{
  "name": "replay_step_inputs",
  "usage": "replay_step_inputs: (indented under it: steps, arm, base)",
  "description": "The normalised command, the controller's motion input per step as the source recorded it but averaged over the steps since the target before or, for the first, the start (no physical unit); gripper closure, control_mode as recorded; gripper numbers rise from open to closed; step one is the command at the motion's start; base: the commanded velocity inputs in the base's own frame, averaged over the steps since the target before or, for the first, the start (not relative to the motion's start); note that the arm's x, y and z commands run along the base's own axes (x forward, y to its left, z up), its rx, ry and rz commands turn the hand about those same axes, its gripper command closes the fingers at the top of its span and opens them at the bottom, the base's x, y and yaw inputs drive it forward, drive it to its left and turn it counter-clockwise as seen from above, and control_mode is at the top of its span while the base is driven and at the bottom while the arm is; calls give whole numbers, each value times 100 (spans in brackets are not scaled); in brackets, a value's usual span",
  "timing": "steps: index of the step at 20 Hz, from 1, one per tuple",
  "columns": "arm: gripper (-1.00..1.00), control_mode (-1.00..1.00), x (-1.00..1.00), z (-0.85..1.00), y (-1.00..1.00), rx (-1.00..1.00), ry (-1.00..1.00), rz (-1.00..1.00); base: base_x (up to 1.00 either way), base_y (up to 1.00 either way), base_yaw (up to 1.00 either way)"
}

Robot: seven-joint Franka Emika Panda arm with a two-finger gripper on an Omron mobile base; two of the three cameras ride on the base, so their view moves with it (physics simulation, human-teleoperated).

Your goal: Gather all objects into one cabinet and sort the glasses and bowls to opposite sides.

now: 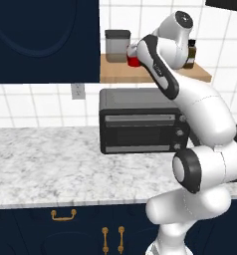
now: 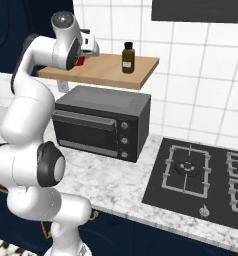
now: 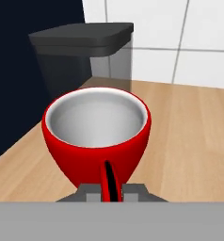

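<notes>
A: What's getting lost from sight up there?

B: The arm is covering most of the red cup (image 1: 133, 61) in the left base view, so just a sliver is peeking out beside the grey canister (image 1: 117, 46). From the right base side, only a red scrap is showing under the wrist.

A: And the tool?

B: The tool (image 3: 110, 188) is sitting right up against the cup's near side in the hand view. A dark strip is running up the cup wall, and grey fingertips (image 3: 91, 192) are poking up at the base. How far apart they're standing, I can't tell, nor whether they're gripping.

A: Where's the cup?

B: It's standing upright on the wooden shelf (image 1: 200, 74), just in front of the canister, above the toaster oven (image 2: 101, 120). The brown bottle (image 2: 128, 58) is standing well apart.
</notes>
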Motion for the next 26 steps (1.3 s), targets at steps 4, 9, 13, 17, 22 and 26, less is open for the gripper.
replay_step_inputs:
  steps: [4,9,13,17,22,26]
  arm:
    - [100,-100,-80,42,-13,5,-1,0]
    - [100,-100,-86,25,-14,2,-2,0]
    - [100,-100,-8,0,0,0,0,0]
    - [100,-100,0,0,0,0,0,0]
    - [100,-100,-10,-3,0,0,0,0]
    - [100,100,0,0,0,0,0,0]
  base:
    - [0,0,0]
    - [0,0,0]
    - [0,0,0]
    - [0,0,0]
    - [0,0,0]
    - [-93,-2,7]
